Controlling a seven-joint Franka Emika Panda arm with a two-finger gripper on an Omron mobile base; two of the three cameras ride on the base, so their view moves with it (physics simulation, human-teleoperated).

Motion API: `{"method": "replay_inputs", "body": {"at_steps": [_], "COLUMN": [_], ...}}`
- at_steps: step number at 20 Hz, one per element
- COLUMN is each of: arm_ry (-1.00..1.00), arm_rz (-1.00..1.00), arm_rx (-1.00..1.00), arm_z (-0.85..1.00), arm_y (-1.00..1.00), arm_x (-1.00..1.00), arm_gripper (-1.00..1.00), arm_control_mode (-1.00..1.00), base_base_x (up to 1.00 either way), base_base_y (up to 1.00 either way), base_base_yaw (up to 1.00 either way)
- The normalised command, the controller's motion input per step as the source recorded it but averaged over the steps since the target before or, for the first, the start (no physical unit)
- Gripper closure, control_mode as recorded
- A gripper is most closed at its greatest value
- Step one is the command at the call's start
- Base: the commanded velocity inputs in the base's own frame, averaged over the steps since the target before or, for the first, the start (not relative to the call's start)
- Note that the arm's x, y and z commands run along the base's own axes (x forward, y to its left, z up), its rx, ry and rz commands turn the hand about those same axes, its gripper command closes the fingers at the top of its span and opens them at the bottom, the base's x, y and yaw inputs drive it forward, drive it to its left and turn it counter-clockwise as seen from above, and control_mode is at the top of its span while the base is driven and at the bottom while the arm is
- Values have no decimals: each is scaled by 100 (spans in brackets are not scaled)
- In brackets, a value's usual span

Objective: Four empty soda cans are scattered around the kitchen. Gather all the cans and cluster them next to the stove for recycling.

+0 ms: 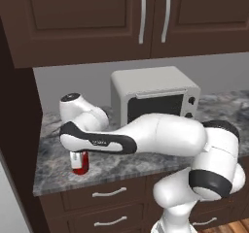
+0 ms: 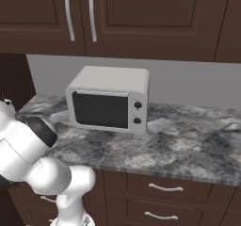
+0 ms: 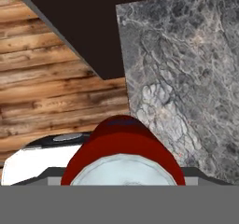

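A red soda can (image 1: 82,165) with a silver-grey top is held upright in the air near the front left edge of the counter. My gripper (image 1: 78,162) reaches straight down over it and is shut on it, a pale finger showing along the can's left side. In the hand view the can (image 3: 122,146) sits right under the camera, its pale top and red shoulder hiding the finger tips. The stove is out of view.
A boxy grey toaster oven (image 1: 155,98) (image 2: 110,100) stands at the back of the grey stone counter (image 1: 53,164) (image 2: 188,149). Dark cabinets hang above and drawers sit below. A dark tall panel closes the left end, with wood floor (image 3: 46,92) beneath.
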Motion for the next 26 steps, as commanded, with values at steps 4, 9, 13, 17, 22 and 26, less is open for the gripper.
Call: {"method": "replay_inputs", "body": {"at_steps": [4, 9, 13, 17, 22, 26], "arm_ry": [-5, -2, 0, 0, 5, 9], "arm_rz": [-10, -25, -45, -49, -53, -53], "arm_rx": [11, 1, 4, 11, 14, 13], "arm_z": [0, 0, 11, 19, 25, 27], "arm_y": [-99, -67, -53, -51, -37, -39], "arm_x": [-78, -19, 0, 0, 6, 8], "arm_gripper": [100, 100, 100, 100, 100, 100], "arm_control_mode": [-100, -100, -100, -100, -100, -100], "base_base_x": [0, 0, 0, 0, 0, 0], "base_base_y": [0, 0, 0, 0, 0, 0], "base_base_yaw": [0, 0, 0, 0, 0, 0]}}
